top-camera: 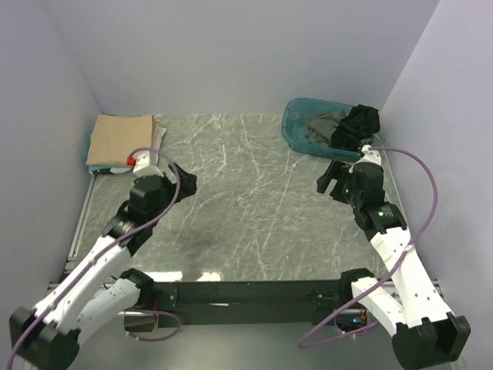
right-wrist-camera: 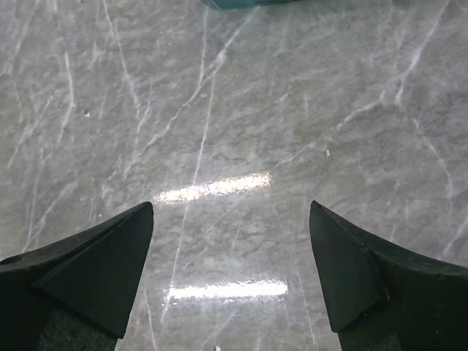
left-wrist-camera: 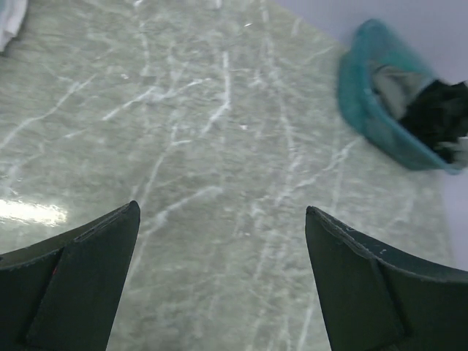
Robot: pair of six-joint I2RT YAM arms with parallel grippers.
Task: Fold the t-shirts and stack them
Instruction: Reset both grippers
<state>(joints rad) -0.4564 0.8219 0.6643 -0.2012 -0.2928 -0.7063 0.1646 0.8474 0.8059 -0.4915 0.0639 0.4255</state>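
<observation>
A folded tan t-shirt (top-camera: 119, 139) lies on top of a stack at the table's far left, with a teal edge (top-camera: 86, 151) and a white shirt (top-camera: 159, 137) showing under it. A corner of the white cloth (left-wrist-camera: 9, 22) shows in the left wrist view. Dark grey (top-camera: 322, 127) and black (top-camera: 356, 127) garments lie in a teal basket (top-camera: 296, 123) at the far right, also in the left wrist view (left-wrist-camera: 369, 95). My left gripper (top-camera: 183, 182) is open and empty just right of the stack. My right gripper (top-camera: 330, 182) is open and empty just in front of the basket.
The marble tabletop (top-camera: 254, 208) lies between the arms. Purple-white walls close in the left, back and right sides. A metal rail (top-camera: 81, 223) runs along the table's left edge. Purple cables loop from both arms.
</observation>
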